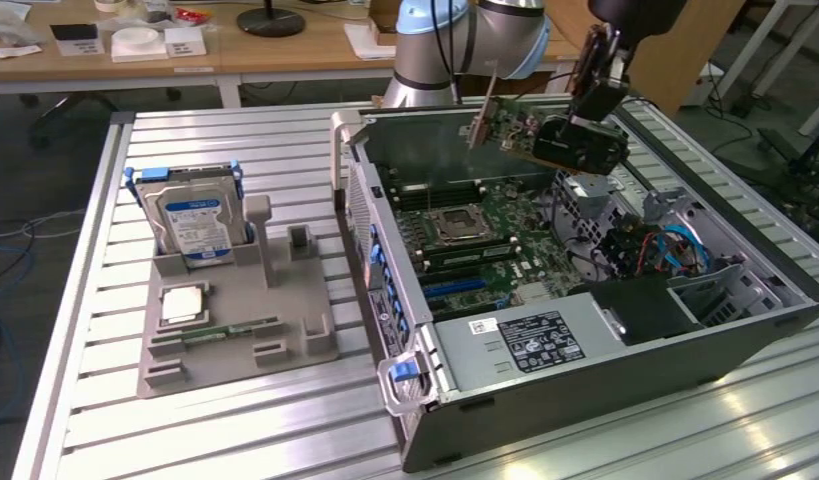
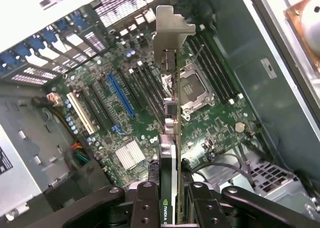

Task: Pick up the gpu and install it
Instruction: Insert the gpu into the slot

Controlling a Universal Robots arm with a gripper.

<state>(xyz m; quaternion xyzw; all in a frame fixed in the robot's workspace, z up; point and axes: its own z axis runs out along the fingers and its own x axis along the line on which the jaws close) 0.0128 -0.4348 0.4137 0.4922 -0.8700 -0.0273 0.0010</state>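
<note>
Gripper: our gripper [image 2: 172,210] is clamped on the gpu [image 2: 172,138], with one finger [image 2: 147,208] on each flat side of the card.
Gpu: we see it held in the air over the open case [image 1: 583,360], above the far part of it and clear of the board. In the exterior view it is tilted, a green card with a black cooler [image 1: 576,145].
Bracket: the silvery bracket [image 2: 172,30] is at the card's end away from the fingers. In the exterior view it points to that view's left.
Below the card: we look down on the motherboard [image 2: 220,123], with its socket [image 2: 192,87] just beside the card's edge, and a blue slot [image 2: 120,92] and a white slot [image 2: 80,112] further off.
Arm: it [image 1: 449,40] comes in from the far side of the case.
Case: it lies on its side on the slatted table [image 1: 182,440], lid off.
Holder: a grey holder [image 1: 236,345] sits well apart on the exterior view's left, with a hard drive [image 1: 196,225] standing upright at its far end.
Far: we see a wooden desk [image 1: 289,50].
</note>
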